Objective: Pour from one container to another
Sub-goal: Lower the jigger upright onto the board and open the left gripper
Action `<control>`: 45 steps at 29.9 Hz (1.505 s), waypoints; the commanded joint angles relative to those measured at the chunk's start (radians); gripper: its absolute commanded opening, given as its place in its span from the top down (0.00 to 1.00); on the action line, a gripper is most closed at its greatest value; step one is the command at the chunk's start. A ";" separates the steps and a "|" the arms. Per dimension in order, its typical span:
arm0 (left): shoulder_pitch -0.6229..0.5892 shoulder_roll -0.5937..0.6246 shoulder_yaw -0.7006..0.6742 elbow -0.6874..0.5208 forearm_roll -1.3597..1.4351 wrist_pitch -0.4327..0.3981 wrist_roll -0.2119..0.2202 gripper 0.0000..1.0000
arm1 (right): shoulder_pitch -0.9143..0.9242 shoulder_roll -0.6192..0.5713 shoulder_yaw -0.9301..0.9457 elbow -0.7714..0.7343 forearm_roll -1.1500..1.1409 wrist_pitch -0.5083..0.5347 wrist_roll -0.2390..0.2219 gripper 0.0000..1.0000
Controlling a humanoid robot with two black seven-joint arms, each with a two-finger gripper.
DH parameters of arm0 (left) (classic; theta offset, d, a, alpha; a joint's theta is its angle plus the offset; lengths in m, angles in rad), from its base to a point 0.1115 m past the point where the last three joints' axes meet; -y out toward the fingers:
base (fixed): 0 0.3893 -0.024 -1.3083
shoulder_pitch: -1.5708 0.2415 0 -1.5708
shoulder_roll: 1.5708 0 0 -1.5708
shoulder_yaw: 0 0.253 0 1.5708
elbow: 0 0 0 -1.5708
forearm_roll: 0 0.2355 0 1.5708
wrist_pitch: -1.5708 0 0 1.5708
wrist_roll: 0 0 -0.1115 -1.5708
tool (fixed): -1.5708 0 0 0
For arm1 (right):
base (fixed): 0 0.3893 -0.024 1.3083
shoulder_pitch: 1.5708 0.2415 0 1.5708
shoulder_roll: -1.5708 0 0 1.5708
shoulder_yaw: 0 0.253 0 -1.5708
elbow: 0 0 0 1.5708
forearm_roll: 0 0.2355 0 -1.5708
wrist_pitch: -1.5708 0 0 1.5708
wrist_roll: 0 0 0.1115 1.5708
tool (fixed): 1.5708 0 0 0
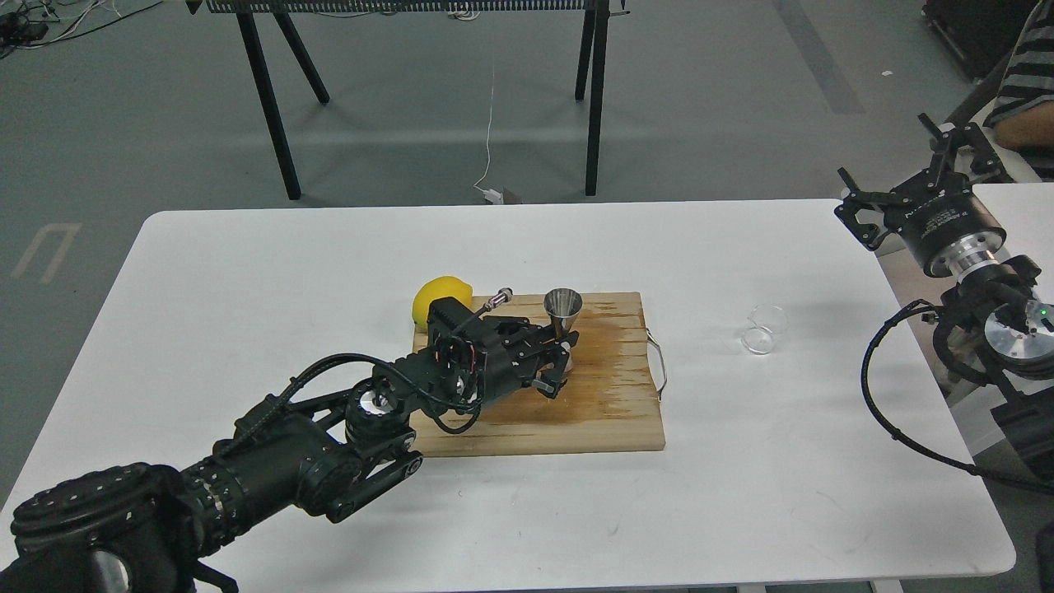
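The steel jigger (564, 306) stands upright over the wooden board (609, 412), right of the lemon (440, 298). My left gripper (558, 362) is starting to open around the jigger's lower cone, which the fingers mostly hide. The clear glass cup (762, 329) sits alone on the white table (247, 272), well right of the board, with nothing touching it. My right gripper (904, 177) hangs open in the air past the table's far right corner, away from the cup.
A thin wire handle (659, 362) sticks out of the board's right edge. Black table legs (268, 99) stand on the floor behind. A person in a striped shirt (1025, 74) sits at the far right.
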 commanded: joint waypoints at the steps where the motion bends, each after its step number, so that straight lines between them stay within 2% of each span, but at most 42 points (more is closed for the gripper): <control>1: 0.001 0.000 0.000 0.010 0.000 0.001 0.000 0.78 | 0.000 0.003 0.000 0.000 0.000 0.000 0.001 0.01; 10: 0.001 0.000 0.000 0.010 0.000 0.029 -0.002 0.49 | 0.000 0.003 -0.002 0.002 0.000 0.000 0.001 0.01; 13: 0.001 0.000 0.000 0.010 0.000 0.035 -0.002 0.37 | 0.001 0.003 -0.001 0.002 0.000 0.000 0.001 0.01; 15: 0.001 0.000 0.000 0.010 0.000 0.035 -0.003 0.26 | 0.001 0.003 -0.001 0.002 0.000 -0.002 0.001 0.01; 17: 0.001 0.000 0.000 0.010 0.000 0.037 -0.006 0.20 | 0.001 0.003 -0.001 0.002 0.000 0.000 0.001 0.01; 25: 0.005 0.000 0.006 0.010 0.000 0.037 -0.011 0.15 | 0.003 0.006 0.000 0.009 0.002 0.000 0.001 0.01; 38: 0.005 0.000 0.006 0.005 0.000 0.040 -0.013 0.15 | 0.001 0.006 -0.001 0.016 0.002 0.005 0.001 0.01; 45: 0.028 0.014 0.004 -0.006 0.000 0.081 -0.016 0.15 | 0.001 0.006 -0.002 0.014 0.002 0.005 0.001 0.01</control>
